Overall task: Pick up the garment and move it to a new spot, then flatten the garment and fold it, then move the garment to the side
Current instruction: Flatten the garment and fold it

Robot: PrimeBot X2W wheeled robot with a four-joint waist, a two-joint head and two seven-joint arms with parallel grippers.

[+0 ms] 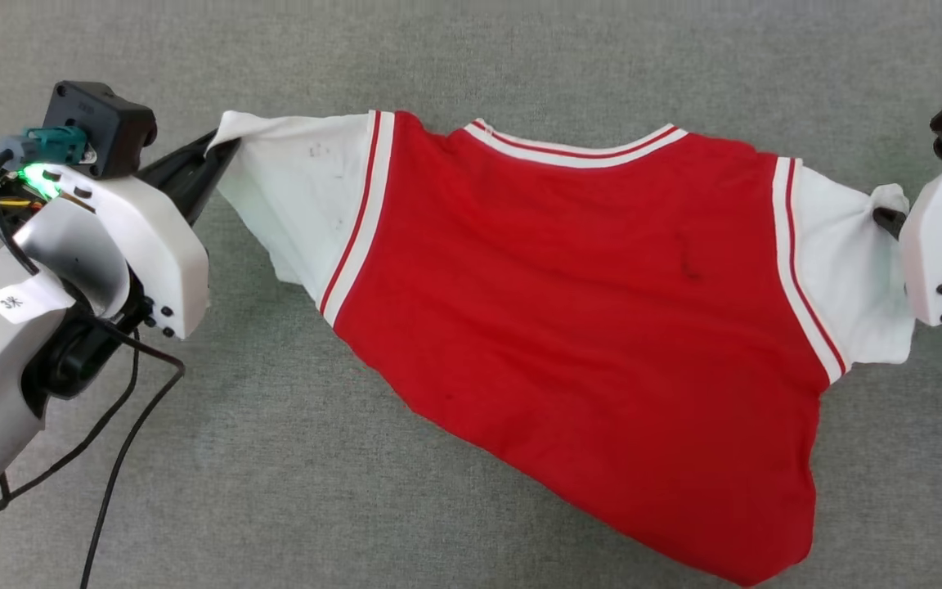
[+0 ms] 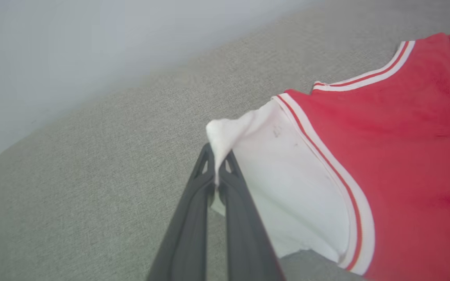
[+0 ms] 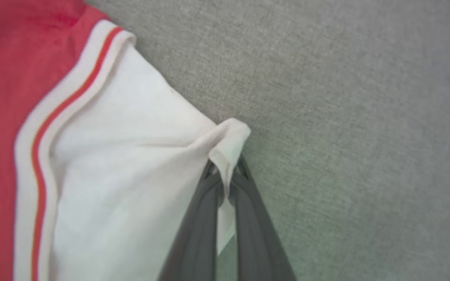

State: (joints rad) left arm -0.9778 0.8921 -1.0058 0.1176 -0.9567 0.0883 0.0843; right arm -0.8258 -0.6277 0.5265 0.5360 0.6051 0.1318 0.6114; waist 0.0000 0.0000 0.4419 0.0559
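The garment (image 1: 585, 311), a red jersey T-shirt with white sleeves, is stretched between both arms above the grey fabric surface (image 1: 471, 49), plain red side up and collar away from the robot. The fingers of the left gripper (image 1: 222, 151) are clamped together on the tip of the left sleeve (image 1: 299, 196). The fingers of the right gripper (image 1: 884, 217) are pinched on the bunched tip of the right sleeve (image 1: 847, 278).

The step in hand is judged to be the pick-up and move. Next, both grips are to be carried together at matched height, the cloth kept taut, then lowered hem first so it can be laid flat.
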